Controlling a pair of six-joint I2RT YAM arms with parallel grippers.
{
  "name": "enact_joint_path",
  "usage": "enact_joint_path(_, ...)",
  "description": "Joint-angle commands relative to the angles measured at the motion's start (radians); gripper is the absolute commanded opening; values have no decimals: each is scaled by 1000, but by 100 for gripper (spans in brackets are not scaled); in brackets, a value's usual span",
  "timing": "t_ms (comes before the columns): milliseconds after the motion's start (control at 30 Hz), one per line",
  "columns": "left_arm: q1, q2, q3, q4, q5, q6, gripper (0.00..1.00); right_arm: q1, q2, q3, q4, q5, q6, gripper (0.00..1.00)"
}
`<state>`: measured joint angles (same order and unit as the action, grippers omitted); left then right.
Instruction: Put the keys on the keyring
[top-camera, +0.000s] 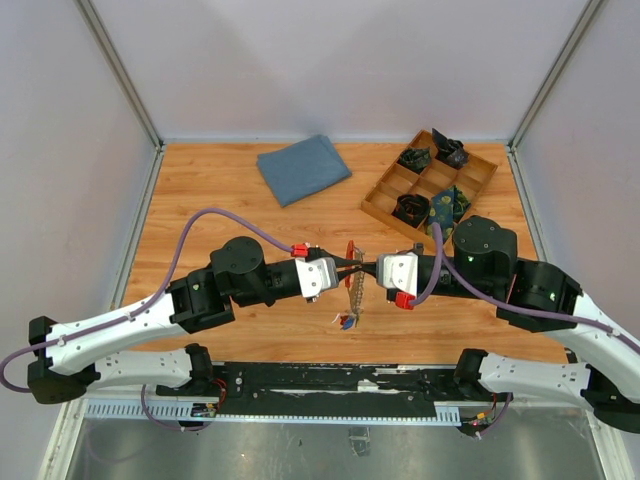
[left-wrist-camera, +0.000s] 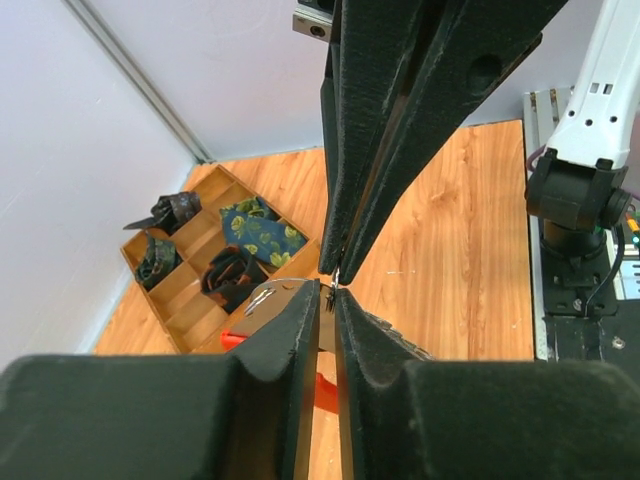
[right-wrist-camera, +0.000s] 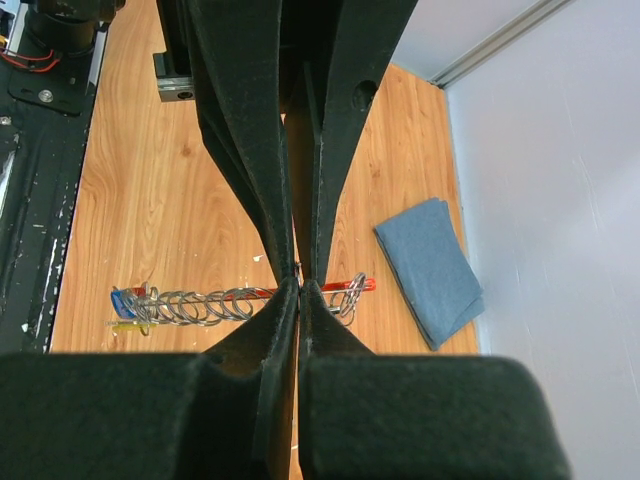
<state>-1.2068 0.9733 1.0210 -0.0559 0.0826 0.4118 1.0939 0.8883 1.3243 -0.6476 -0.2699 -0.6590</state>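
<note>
A folded blue cloth (top-camera: 303, 168) lies beside a wooden divided tray (top-camera: 392, 181) holding perhaps rolled ties (top-camera: 411, 208).

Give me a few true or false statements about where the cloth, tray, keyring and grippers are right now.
1. The folded blue cloth lies inside the wooden tray. False: it lies on the table, beside the tray.
2. The left gripper and right gripper meet tip to tip. True.
3. The right gripper is wide open. False: it is shut.
4. The keyring is silver. True.
</note>
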Motion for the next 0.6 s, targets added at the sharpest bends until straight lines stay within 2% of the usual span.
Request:
enact_joint_path(0, -4, 2, 23, 14, -18, 10, 12, 25, -15, -10, 54, -27, -5, 0)
enact_joint_path(67, -4, 2, 24, 17, -25, 7, 2, 25, -17, -12, 57, -28, -3, 0)
enact_joint_path(100, -4, 2, 25, 18, -28, 5, 1, 26, -18, -12, 59, -28, -3, 0)
enact_joint_path(200, -4, -4, 22, 26, -35, -3, 0, 26, -28, -20, 69, -16, -5, 2)
enact_joint_path(400, -4, -48, -5, 69, -20, -27, 1, 24, -83, -51, 97, 1, -7, 27)
enact_joint_path(567, -5, -69, -7, 74, 40, -34, 0, 26, -120, -96, 130, 4, 15, 29)
